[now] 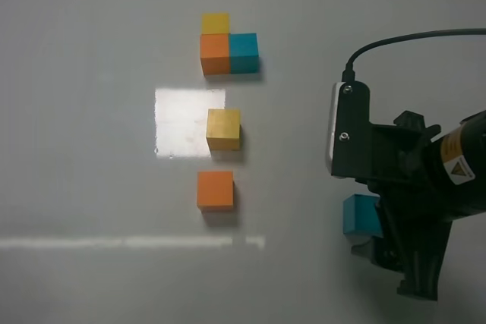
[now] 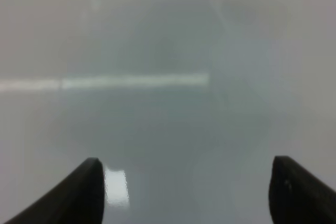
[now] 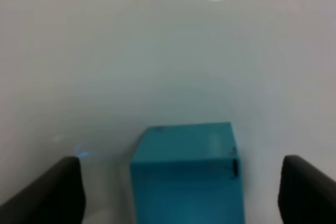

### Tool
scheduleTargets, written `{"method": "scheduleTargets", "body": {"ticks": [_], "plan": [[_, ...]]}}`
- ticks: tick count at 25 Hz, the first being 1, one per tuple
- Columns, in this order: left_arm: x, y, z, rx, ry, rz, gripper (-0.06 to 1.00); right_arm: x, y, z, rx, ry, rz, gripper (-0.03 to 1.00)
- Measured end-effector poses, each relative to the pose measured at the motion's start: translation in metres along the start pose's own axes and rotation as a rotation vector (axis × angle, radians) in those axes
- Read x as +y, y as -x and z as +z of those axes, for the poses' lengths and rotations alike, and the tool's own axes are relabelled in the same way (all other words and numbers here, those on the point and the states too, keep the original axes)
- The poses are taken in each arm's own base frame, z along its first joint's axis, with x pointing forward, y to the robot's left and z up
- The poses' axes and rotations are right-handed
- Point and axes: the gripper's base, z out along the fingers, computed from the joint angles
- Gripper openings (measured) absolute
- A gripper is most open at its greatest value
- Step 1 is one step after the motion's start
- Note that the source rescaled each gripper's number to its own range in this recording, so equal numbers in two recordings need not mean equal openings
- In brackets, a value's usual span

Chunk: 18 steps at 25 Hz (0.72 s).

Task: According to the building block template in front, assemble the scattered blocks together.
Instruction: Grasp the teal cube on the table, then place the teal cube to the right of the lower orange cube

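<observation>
Right gripper (image 3: 181, 187) spread wide, teal cube (image 3: 186, 171) between fingers, untouched. Mustard cube (image 1: 223, 128), orange cube (image 1: 216, 190) well apart from it, in line with template (image 1: 224, 52). Left gripper (image 2: 186, 187) spread, holding nothing

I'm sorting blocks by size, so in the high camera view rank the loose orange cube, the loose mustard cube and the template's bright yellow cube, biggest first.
Loose orange cube and loose mustard cube: look alike, tied for largest.
Template's bright yellow cube: clearly smallest.

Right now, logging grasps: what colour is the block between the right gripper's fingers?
Teal block; right wrist view shows it best.
</observation>
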Motion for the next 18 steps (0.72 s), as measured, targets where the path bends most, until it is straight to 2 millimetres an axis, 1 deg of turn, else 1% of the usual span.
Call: {"method": "scheduleTargets", "body": {"ticks": [5, 6, 7, 9, 10, 13, 15, 16, 18], "plan": [[0.0, 0.0, 0.0, 0.0, 0.0, 0.001, 0.93, 0.005, -0.006, 0.007, 0.039, -0.003, -0.022, 0.84], [0.0, 0.0, 0.0, 0.0, 0.0, 0.001, 0.93, 0.006, -0.007, 0.009, 0.045, -0.001, -0.024, 0.79], [0.0, 0.0, 0.0, 0.0, 0.0, 0.001, 0.93, 0.006, -0.008, 0.009, 0.045, -0.002, -0.026, 0.69], [0.0, 0.0, 0.0, 0.0, 0.0, -0.001, 0.93, 0.006, -0.007, 0.009, 0.04, -0.008, -0.029, 0.34], [0.0, 0.0, 0.0, 0.0, 0.0, -0.002, 0.93, 0.006, -0.007, 0.009, 0.039, -0.009, -0.031, 0.3], [0.0, 0.0, 0.0, 0.0, 0.0, -0.001, 0.93, 0.006, -0.008, 0.008, 0.043, -0.007, -0.066, 0.3], [0.0, 0.0, 0.0, 0.0, 0.0, 0.0, 0.93, 0.004, -0.007, 0.003, 0.057, 0.001, -0.088, 0.3], [0.0, 0.0, 0.0, 0.0, 0.0, 0.0, 0.93, 0.0, -0.004, -0.002, 0.055, -0.004, -0.101, 0.3], [0.0, 0.0, 0.0, 0.0, 0.0, 0.0, 0.93, -0.008, 0.007, -0.019, 0.025, -0.027, -0.121, 0.3]]}}
